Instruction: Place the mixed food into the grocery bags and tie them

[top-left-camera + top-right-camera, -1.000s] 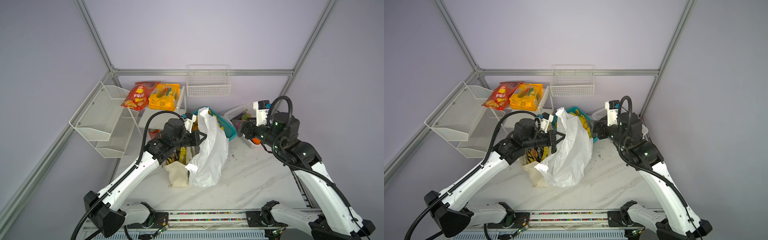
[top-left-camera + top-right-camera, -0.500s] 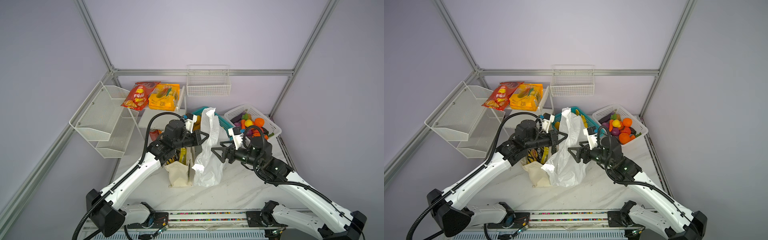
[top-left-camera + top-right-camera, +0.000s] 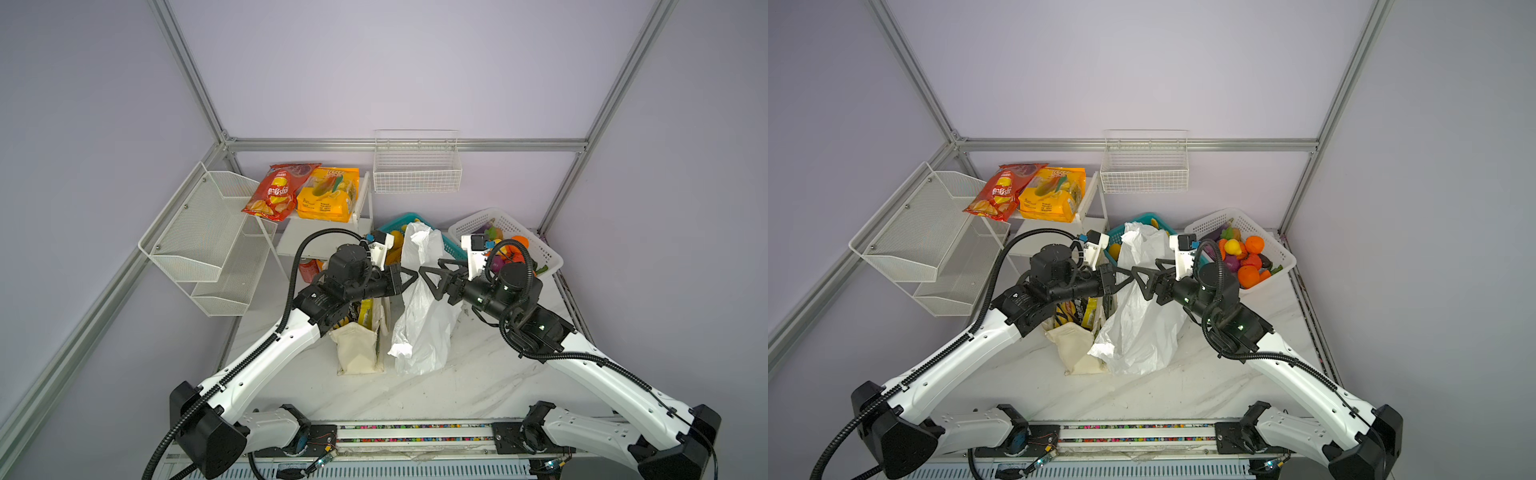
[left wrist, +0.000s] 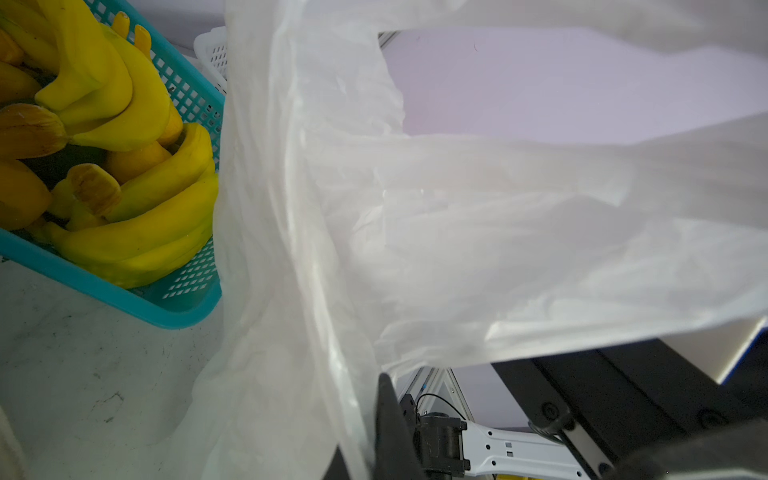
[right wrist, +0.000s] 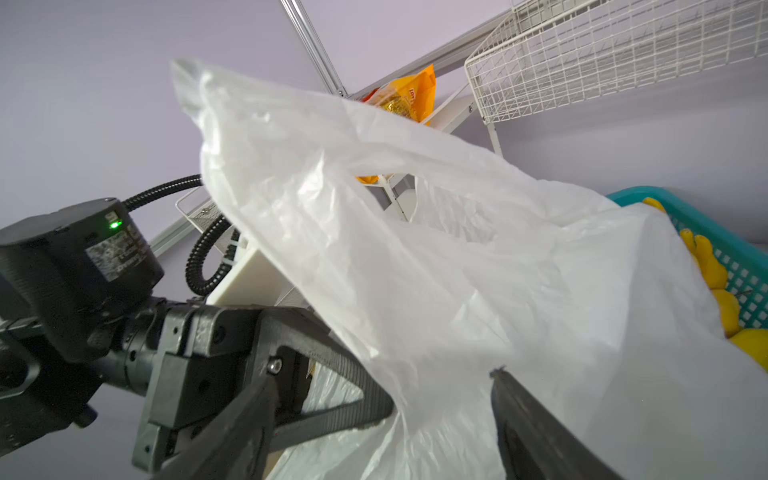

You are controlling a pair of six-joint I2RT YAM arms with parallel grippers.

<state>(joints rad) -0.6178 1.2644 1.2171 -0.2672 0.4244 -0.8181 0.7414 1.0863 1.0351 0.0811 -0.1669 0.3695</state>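
The white plastic carrier bag (image 3: 424,328) is standing upright at the middle of the bench (image 3: 478,386), thin and crinkled, its top rising in a tall peak and its base spreading out. Touching its left side, the cream canvas tote (image 3: 357,349) is standing open and slumping slightly. The black chip bag with yellow zigzags (image 3: 1066,311) and the small yellow snack packet (image 3: 365,313) are standing on end inside it, side by side. The yellow bananas (image 4: 137,166) are lying heaped in the teal basket (image 4: 104,291) just beyond the plastic bag. The toy produce (image 3: 1246,257), a purple eggplant (image 3: 1213,235) included, is lying piled in the white basket (image 3: 1266,237) at far right.
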